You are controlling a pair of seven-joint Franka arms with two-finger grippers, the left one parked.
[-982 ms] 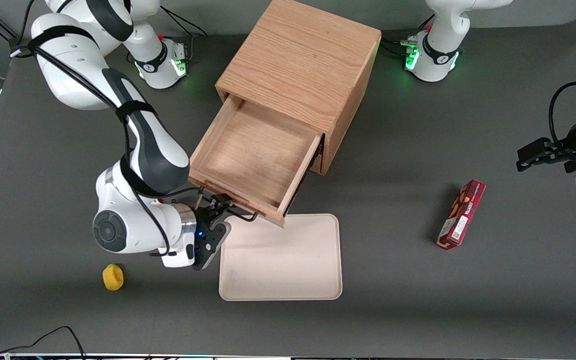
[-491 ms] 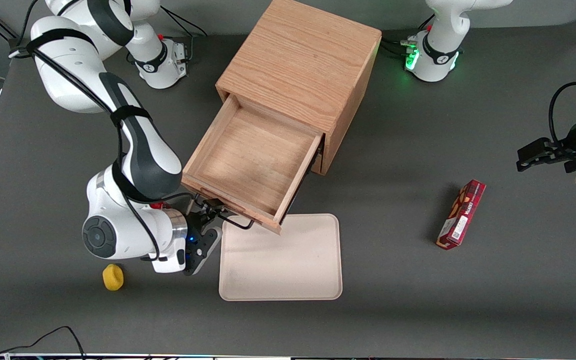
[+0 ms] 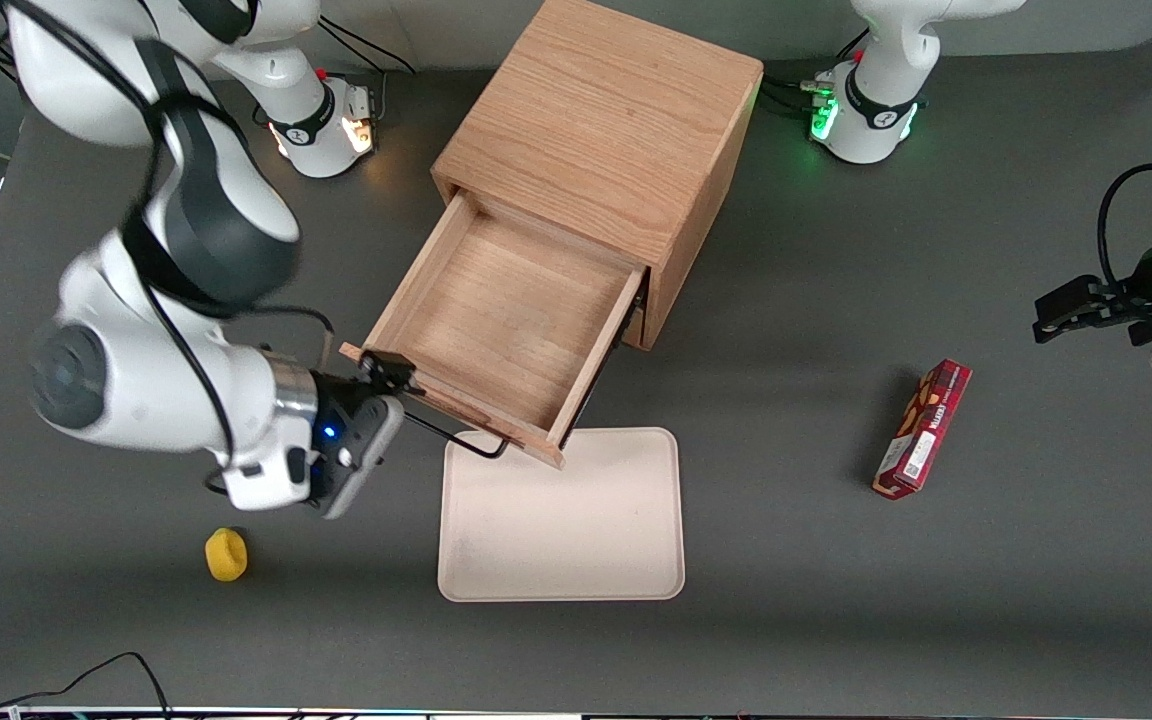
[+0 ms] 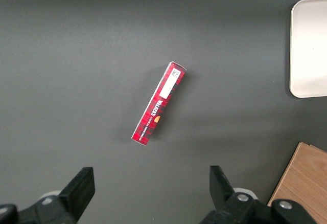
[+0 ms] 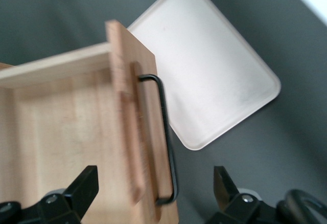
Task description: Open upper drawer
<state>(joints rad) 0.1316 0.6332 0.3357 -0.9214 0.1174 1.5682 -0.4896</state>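
Counted: one oak cabinet (image 3: 604, 120) with one upper drawer (image 3: 501, 320) showing, perhaps another drawer hidden beneath. One cream tray (image 3: 561, 520), one red box (image 3: 921, 430), one yellow object (image 3: 226, 555). One gripper (image 3: 386, 385) beside the drawer's corner.

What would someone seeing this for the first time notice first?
Probably the oak cabinet in the middle of the table with its upper drawer pulled well out, the wooden tray inside bare. The gripper hangs open above the drawer front's corner toward the working arm's end, off the black handle. A cream tray lies nearer the front camera, and a red box toward the parked arm's end.
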